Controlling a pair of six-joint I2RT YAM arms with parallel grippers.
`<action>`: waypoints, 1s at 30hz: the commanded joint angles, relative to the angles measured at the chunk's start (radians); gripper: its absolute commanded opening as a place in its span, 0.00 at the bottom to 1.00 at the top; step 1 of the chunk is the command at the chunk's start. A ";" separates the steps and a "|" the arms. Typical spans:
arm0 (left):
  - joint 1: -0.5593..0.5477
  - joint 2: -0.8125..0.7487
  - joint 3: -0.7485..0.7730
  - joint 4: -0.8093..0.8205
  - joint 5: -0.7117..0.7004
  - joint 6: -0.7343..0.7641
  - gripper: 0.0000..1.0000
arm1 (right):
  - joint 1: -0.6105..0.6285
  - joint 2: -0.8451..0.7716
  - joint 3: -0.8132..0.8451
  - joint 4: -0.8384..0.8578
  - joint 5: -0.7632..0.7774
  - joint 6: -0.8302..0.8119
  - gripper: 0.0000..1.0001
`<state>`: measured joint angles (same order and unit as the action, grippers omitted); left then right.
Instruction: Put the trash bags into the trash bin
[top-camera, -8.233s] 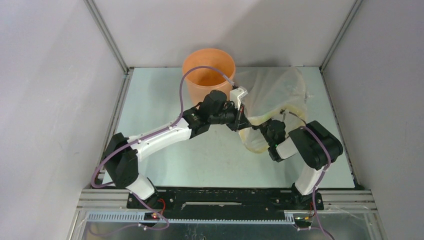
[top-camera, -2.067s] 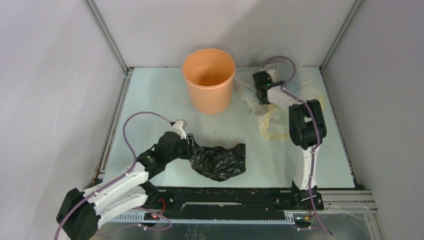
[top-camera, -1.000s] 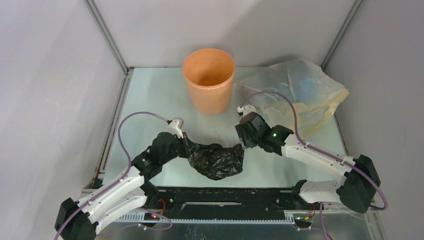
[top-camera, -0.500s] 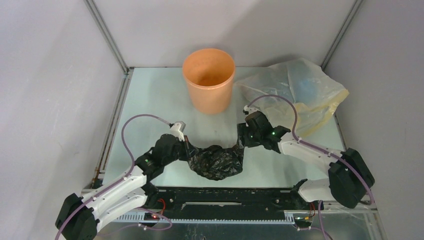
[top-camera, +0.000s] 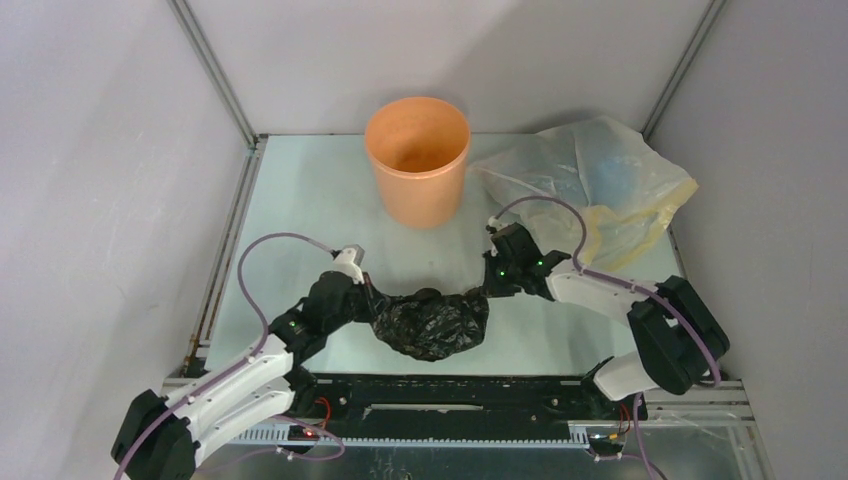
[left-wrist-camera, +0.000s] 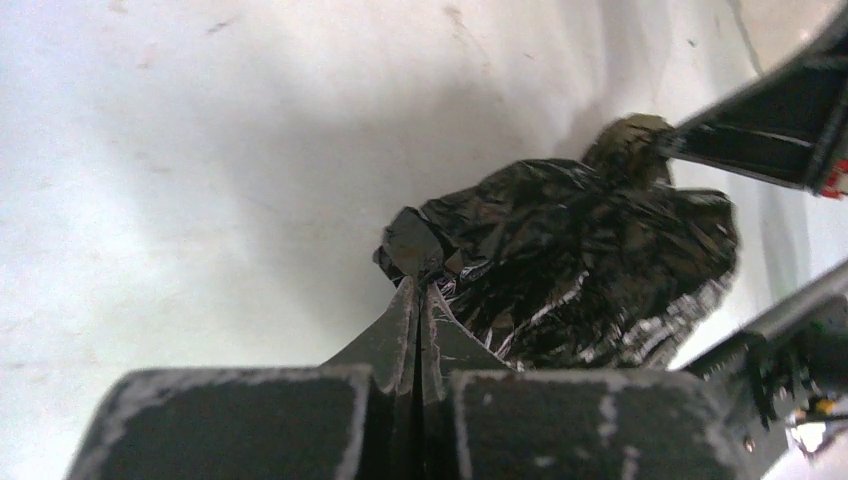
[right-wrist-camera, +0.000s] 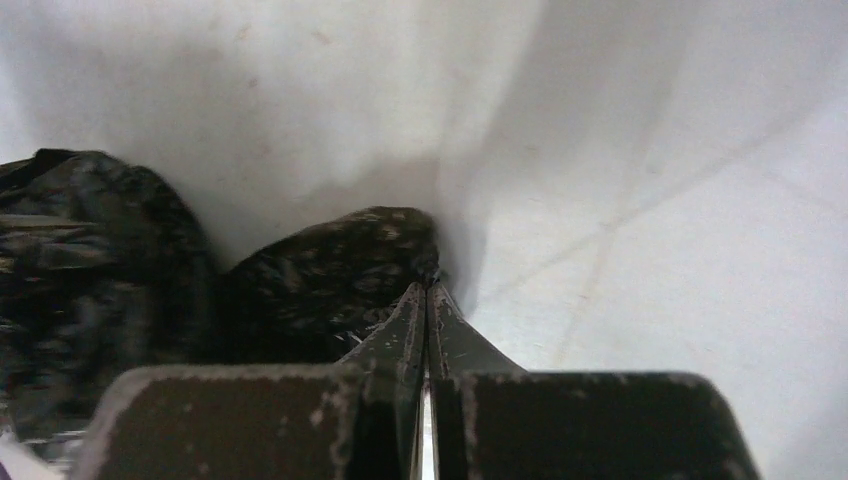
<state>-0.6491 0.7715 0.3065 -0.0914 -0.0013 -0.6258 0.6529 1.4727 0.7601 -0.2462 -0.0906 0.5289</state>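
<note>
The crinkly black trash bag hangs stretched between both grippers near the table's front edge. My left gripper is shut on its left corner, and the pinched fold sticks out past the tips. My right gripper is shut on the bag's right corner, its tips meeting on the black plastic. The orange trash bin stands upright and open at the back middle, well behind the bag.
A large translucent yellowish plastic bag lies crumpled at the back right, next to the bin. Metal frame rails and grey walls close in the table on three sides. The arm bases sit along the near edge.
The right gripper has come down onto the bag's right corner and shut on it. The bag now stretches between the two grippers; the left gripper stayed shut and moved well down and to the left.
</note>
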 joint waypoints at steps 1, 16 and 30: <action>0.063 -0.048 -0.034 -0.020 -0.077 -0.050 0.00 | -0.094 -0.141 -0.062 0.005 0.047 0.020 0.00; 0.172 -0.177 -0.118 0.006 -0.063 -0.134 0.00 | -0.321 -0.598 -0.219 -0.175 0.336 0.083 0.00; 0.172 -0.101 -0.112 0.109 0.110 -0.042 0.00 | -0.078 -0.737 -0.155 -0.197 0.167 -0.093 0.60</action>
<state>-0.4839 0.6300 0.1905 -0.0540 0.0463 -0.7200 0.4183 0.7502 0.5369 -0.4183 0.0307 0.4828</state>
